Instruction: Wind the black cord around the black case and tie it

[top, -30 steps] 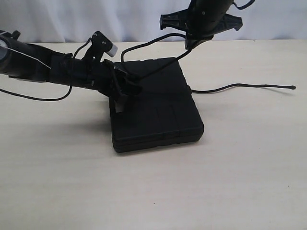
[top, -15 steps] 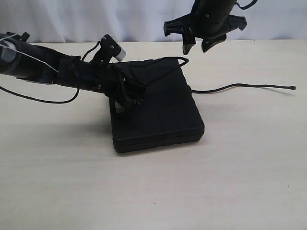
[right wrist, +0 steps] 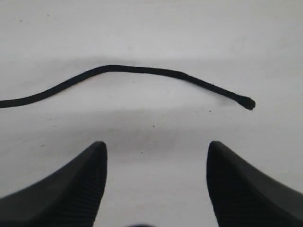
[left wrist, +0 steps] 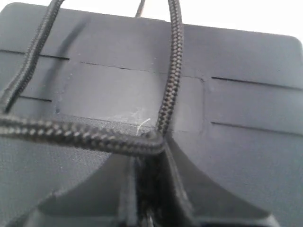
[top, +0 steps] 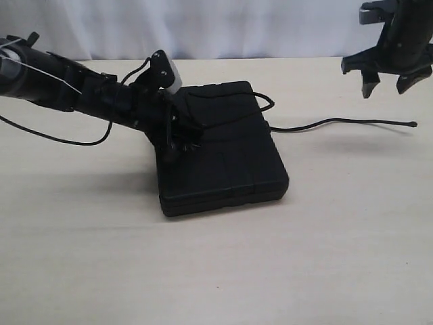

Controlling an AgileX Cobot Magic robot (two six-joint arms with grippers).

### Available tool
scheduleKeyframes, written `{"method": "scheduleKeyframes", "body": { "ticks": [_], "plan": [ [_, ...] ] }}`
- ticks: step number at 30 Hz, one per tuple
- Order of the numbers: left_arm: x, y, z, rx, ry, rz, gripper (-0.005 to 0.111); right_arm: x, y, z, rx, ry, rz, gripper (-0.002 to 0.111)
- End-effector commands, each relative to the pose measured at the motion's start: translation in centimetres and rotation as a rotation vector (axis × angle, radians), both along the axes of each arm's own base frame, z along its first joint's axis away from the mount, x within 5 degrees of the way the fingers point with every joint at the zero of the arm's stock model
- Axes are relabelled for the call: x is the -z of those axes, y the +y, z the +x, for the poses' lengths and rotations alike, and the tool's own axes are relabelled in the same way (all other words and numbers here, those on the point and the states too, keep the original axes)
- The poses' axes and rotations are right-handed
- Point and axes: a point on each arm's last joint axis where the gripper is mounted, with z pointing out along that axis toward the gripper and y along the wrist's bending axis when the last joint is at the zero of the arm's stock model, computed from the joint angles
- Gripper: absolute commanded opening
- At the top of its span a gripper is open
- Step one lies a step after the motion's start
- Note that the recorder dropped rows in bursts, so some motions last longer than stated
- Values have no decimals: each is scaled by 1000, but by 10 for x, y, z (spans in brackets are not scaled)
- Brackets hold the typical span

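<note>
One wrist view shows left claw (left wrist: 147,163) apparently pinching black cord (left wrist: 171,71).

right fingers (right wrist: 66,194) freed cord (right wrist: 142,70) — withdrew, left fingers (left wrist: 208,203) clamped

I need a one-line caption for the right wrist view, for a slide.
Open, empty right gripper hovers over the knobbed end of the black cord on the table.

black cord (left wrist: 171,71): braided fibre, coarse weave, matt, faint sheen on strands
black case (left wrist: 246,109): moulded plastic, smooth, matt, light scuffs near middle
table (top: 203,271): pale wood-look top, fine grain, matt
right gripper (right wrist: 156,150): 2 fingers (right wrist: 71,189) black, finely ridged, matt
backdrop (top: 203,27): white cloth, soft folds
</note>
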Motion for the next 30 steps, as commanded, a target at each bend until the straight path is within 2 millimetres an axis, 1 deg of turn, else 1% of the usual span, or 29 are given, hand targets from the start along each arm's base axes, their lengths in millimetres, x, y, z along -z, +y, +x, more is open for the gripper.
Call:
{"method": "scheduleKeyframes", "body": {
  "ticks": [1,3,4,5,6,7,8,9,10,12,16,18,20,21,22,26,30],
  "plan": [
    [-15,-7,-7,120,-51,0,0,22,-14,12,-186,2,-54,58],
    [-19,-6,-8,144,-66,20,0,28,-21,17,-278,3,-118,58],
    [-24,-6,-10,165,-83,39,0,31,-28,21,-329,30,-145,55],
    [-26,-6,-11,170,-88,45,0,34,-29,24,-351,52,-149,52],
    [-29,-5,-12,188,-103,66,0,38,-32,30,-387,98,-137,44],
    [-30,-4,-12,197,-108,75,0,37,-32,34,-396,99,-138,42],
    [-30,-4,-13,200,-113,87,0,42,-33,39,-412,112,-140,42],
    [-29,-3,-13,206,-116,101,0,42,-33,43,-432,107,-148,42],
    [-28,-2,-13,214,-121,120,0,45,-33,46,-464,111,-147,42],
    [-25,1,-12,232,-136,178,0,64,-21,53,-694,143,-76,42],
    [-25,1,-12,230,-137,179,0,85,-10,56,-882,139,13,42],
    [-25,1,-12,231,-137,180,0,92,-4,56,-973,121,58,42],
    [-25,1,-12,231,-138,183,0,97,-2,60,-1035,85,58,42],
    [-25,1,-12,231,-138,183,0,99,-3,63,-1035,66,33,42],
    [-25,1,-12,233,-137,182,0,103,-6,63,-1069,85,-5,42],
    [-25,1,-12,234,-139,186,0,110,-8,63,-1153,124,-46,41],
    [-25,1,-12,234,-139,186,0,111,-8,62,-1182,135,-46,37]
  ]
}}
